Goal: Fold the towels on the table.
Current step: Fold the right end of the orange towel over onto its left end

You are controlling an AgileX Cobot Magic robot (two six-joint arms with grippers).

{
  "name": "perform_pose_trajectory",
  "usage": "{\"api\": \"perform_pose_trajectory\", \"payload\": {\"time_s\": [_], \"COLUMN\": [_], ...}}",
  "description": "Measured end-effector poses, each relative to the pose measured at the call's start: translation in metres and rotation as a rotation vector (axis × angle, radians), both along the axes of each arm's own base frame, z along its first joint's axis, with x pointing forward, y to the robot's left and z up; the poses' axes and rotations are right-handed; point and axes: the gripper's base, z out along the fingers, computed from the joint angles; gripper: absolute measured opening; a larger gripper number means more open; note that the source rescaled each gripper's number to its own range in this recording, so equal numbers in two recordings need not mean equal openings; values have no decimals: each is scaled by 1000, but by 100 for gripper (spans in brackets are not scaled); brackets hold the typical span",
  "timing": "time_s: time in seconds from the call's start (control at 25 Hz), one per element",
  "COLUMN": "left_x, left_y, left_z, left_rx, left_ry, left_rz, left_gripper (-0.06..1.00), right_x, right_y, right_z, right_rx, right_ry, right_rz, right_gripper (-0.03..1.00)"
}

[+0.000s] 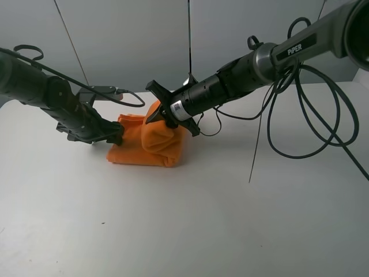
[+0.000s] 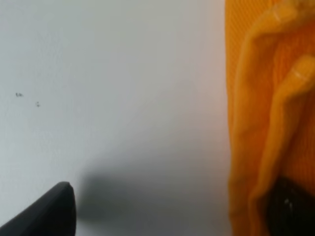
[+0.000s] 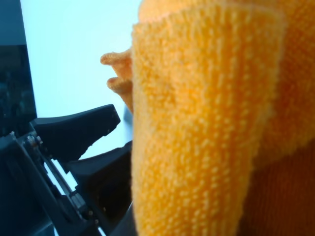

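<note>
The orange towel (image 1: 144,144) lies bunched on the white table (image 1: 190,219). My right gripper (image 1: 163,113) reaches in from the right and is shut on a fold of the towel, held raised above the rest. In the right wrist view the hanging towel (image 3: 197,128) fills the middle and right of the picture and hides my own fingers. My left gripper (image 1: 118,136) is at the towel's left edge. In the left wrist view it is open (image 2: 172,211): one fingertip (image 2: 54,211) is over bare table, the other fingertip (image 2: 290,209) sits in the towel's folds (image 2: 270,98).
Black cables (image 1: 300,115) hang from the right arm over the table's right half. The left arm's black fingers (image 3: 78,130) show in the right wrist view, close to the towel. A thin cord (image 1: 256,138) hangs to the table right of the towel.
</note>
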Motion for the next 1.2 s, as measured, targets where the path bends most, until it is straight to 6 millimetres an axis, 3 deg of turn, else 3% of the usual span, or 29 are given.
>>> {"api": "perform_pose_trajectory", "payload": {"time_s": [0.44, 0.56, 0.64, 0.96, 1.0, 1.08, 1.2], "left_x": [0, 0, 2, 10, 10, 9, 10], "left_y": [1, 5, 11, 24, 26, 30, 33], "left_z": [0, 8, 23, 117, 127, 148, 179], "left_rx": [-1, 2, 9, 17, 19, 21, 37], "left_ry": [-2, -4, -14, -163, -178, -198, -241], "left_rz": [2, 9, 12, 28, 32, 41, 44], "left_gripper": [99, 99, 99, 99, 99, 99, 99], "right_x": [-2, -3, -3, -4, -5, -8, -13], "right_y": [2, 3, 3, 4, 4, 5, 9], "right_z": [-17, -17, -17, -17, -16, -15, -3], "right_rx": [-20, -20, -18, -12, -6, 11, 67], "right_ry": [50, 49, 53, 50, 53, 51, 46], "right_rz": [-15, -11, -14, 7, 17, 58, 119], "right_gripper": [6, 6, 6, 8, 14, 36, 85]}}
